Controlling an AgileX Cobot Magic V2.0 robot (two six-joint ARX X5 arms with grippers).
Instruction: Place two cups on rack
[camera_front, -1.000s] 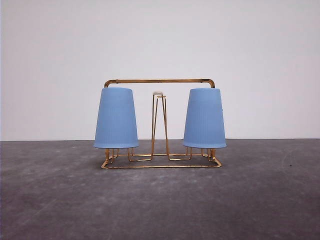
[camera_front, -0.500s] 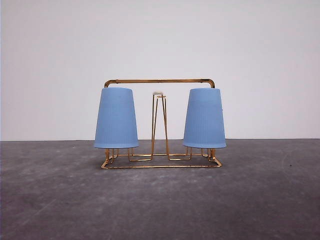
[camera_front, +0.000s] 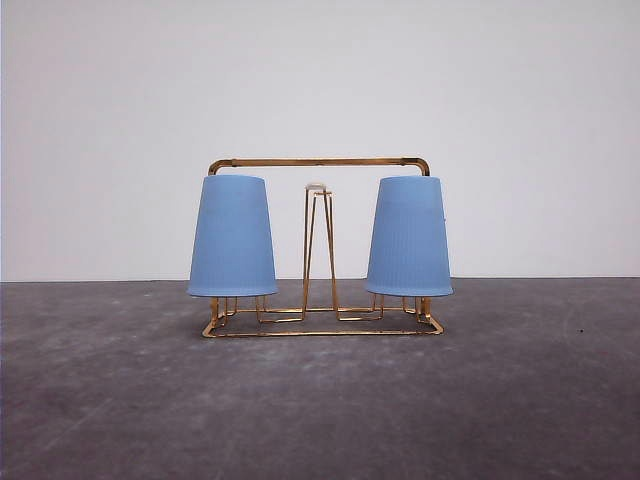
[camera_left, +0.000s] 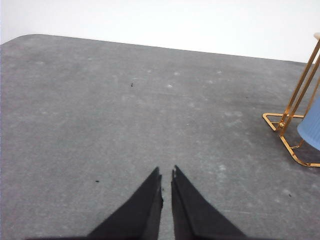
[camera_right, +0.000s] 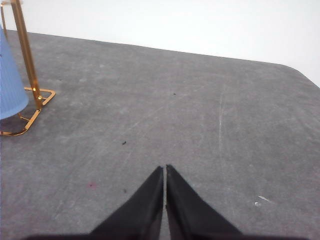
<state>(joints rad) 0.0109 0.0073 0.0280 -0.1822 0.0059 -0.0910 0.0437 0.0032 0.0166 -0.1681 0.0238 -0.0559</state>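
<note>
Cups, 2 of them, sit upside down on the rack (camera_front: 320, 162) in the middle of the gray table (camera_front: 320, 410). The left cup (camera_front: 232, 237) and the right cup (camera_front: 408, 237) are light blue, wide at the rim, with thin ribs. They hide the pegs under them. 1 white-tipped peg (camera_front: 318, 250) stands bare between them. The rack is thin shiny gold wire with a straight top bar. The left gripper (camera_left: 166, 172) has its jaws almost pressed together. The right gripper (camera_right: 164, 168) has its jaws pressed together. Both hold nothing over the speckled table.
</note>
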